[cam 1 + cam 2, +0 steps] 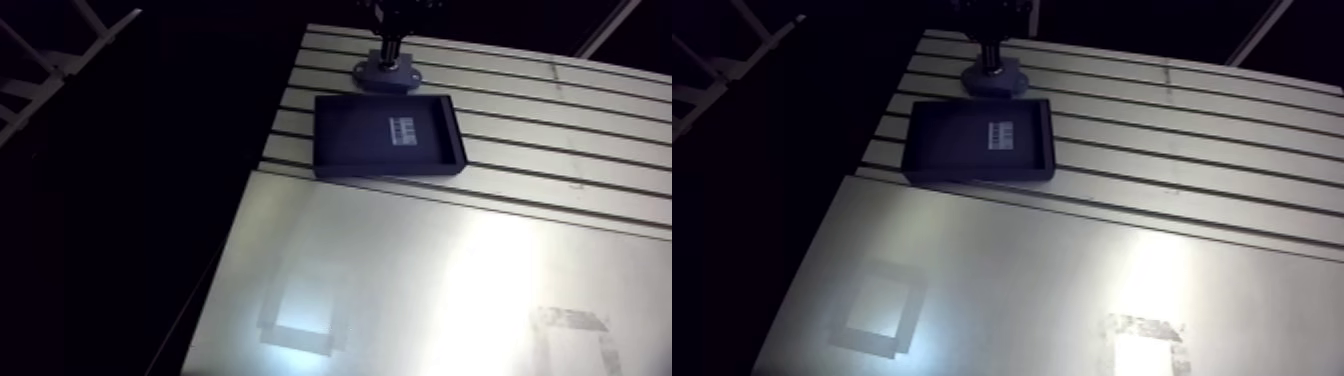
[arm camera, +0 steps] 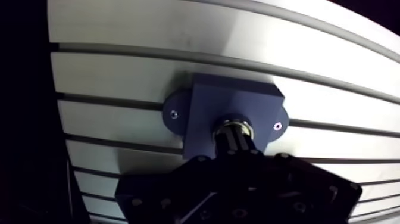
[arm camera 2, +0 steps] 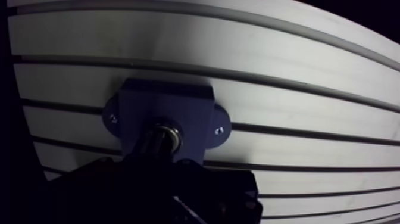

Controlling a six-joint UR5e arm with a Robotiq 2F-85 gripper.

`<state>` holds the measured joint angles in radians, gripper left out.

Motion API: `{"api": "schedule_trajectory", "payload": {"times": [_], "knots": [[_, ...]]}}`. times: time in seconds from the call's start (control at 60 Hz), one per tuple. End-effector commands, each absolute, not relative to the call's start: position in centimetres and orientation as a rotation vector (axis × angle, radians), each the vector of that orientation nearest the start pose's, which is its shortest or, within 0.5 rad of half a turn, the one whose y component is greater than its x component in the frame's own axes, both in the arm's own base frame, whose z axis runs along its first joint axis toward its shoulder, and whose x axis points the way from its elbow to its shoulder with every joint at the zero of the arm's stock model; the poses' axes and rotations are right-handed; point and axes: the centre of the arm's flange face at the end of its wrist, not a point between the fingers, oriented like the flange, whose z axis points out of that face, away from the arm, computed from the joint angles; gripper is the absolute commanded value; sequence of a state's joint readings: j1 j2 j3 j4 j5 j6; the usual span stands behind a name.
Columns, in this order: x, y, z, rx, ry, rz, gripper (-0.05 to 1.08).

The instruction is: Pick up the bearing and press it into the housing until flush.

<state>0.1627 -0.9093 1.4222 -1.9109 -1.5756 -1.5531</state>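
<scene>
In the wrist view a dark blue housing sits on the slotted table, with a screw in each of its two side flanges. The metal bearing shows as a bright ring in the housing's centre bore. My gripper comes straight down onto it, its dark fingers drawn close together on the ring. How deep the bearing sits is hidden by the fingers. In the arm view the gripper stands upright on the housing at the table's far side.
A dark shallow tray with a white label lies just in front of the housing, with nothing else in it. A smooth metal plate covers the near part of the table. The table's left edge runs close to the housing.
</scene>
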Motion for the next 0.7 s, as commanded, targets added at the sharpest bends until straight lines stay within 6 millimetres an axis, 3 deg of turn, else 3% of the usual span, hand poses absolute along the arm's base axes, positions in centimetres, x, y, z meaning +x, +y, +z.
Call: {"api": "schedule_trajectory", "payload": {"times": [0.017,0.7], "knots": [[-65.37,-24.18,18.82,-0.218,2.959,0.031,1.07],[-65.35,-24.18,18.54,-0.22,2.956,0.031,1.07]]}}
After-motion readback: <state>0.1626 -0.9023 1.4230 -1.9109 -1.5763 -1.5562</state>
